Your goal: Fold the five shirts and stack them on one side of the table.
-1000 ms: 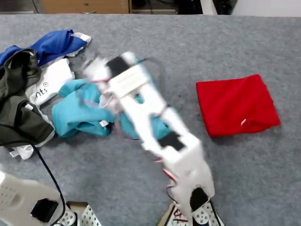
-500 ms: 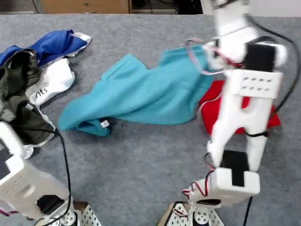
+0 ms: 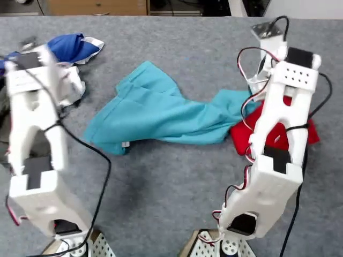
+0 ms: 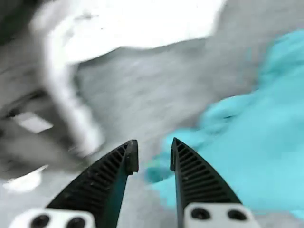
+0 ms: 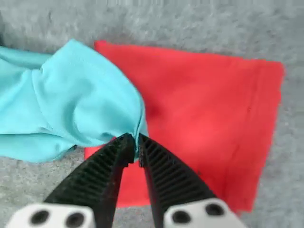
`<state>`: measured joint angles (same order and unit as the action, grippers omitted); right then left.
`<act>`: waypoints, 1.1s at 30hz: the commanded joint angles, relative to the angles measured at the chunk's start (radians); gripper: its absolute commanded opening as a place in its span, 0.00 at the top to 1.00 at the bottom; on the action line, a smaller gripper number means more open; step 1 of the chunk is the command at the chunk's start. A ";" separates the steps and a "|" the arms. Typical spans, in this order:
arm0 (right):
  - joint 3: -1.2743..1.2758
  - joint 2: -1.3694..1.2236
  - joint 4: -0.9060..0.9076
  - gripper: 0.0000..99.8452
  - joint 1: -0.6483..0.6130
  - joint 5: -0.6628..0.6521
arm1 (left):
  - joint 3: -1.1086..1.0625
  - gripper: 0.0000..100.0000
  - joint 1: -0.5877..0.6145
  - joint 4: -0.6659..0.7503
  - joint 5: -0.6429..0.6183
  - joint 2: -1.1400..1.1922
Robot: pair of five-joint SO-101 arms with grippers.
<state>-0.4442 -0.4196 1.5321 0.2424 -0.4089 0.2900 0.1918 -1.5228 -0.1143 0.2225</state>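
A teal shirt (image 3: 161, 112) lies spread across the middle of the table, one end drawn over the folded red shirt (image 3: 284, 131) at the right. My right gripper (image 5: 134, 142) is shut on the teal shirt (image 5: 71, 99) at its edge, just above the red shirt (image 5: 204, 109). My left gripper (image 4: 151, 159) is open with nothing between its fingers. It hangs over bare table between the white shirt (image 4: 142, 23) and the teal shirt (image 4: 266, 133). My left arm (image 3: 32, 101) stands over the left pile.
A blue shirt (image 3: 69, 45) and a white shirt (image 3: 72, 85) lie heaped at the far left, partly behind the left arm. The grey table (image 3: 161, 193) has free room in front of the teal shirt. The right arm (image 3: 278, 123) covers part of the red shirt.
The right gripper pulled the teal shirt rightward out of its heap, then lowered its end onto the red shirt. The left arm swung up from the front left corner to the left pile.
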 commanded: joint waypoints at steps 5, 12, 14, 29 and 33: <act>0.197 -0.001 -0.242 0.99 0.004 0.014 | 0.075 0.86 -0.169 0.350 -0.140 0.064; 0.292 0.001 -0.397 0.99 -0.002 0.041 | 0.397 0.83 -0.198 0.258 -0.282 0.395; 0.292 -0.001 -0.405 0.99 -0.002 0.060 | 0.519 0.82 -0.212 0.239 -0.322 0.496; 0.326 -0.002 -0.446 0.99 -0.002 0.060 | 1.175 0.83 -0.272 0.074 -0.463 0.975; 0.326 -0.002 -0.446 0.99 -0.002 0.060 | 1.174 0.86 -0.273 0.069 -0.463 1.007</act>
<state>-0.1174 -0.4258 1.1040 0.2424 -0.3598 1.4070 -0.0736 -1.4477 -0.5685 1.2398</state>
